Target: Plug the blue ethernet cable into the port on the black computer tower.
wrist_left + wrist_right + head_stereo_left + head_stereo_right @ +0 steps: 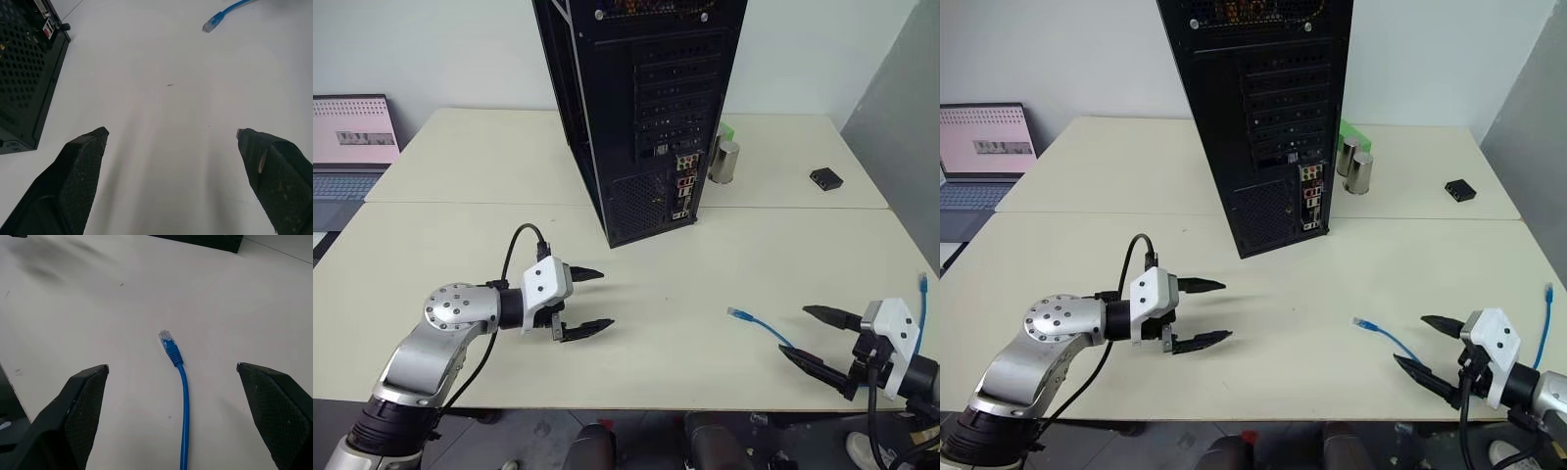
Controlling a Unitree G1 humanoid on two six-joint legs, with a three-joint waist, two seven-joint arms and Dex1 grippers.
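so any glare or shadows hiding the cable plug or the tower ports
Right wrist view: the blue ethernet cable plug lies evenly lit on the table, no glare. Left eye view: the black computer tower rear is dim, the port cluster small and hard to read.

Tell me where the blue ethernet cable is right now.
The blue ethernet cable lies on the table at the robot's right, its plug just ahead of the open right gripper, apart from the black computer tower.

Bare table (705,264) between blue ethernet cable (759,323) and black computer tower (646,108).
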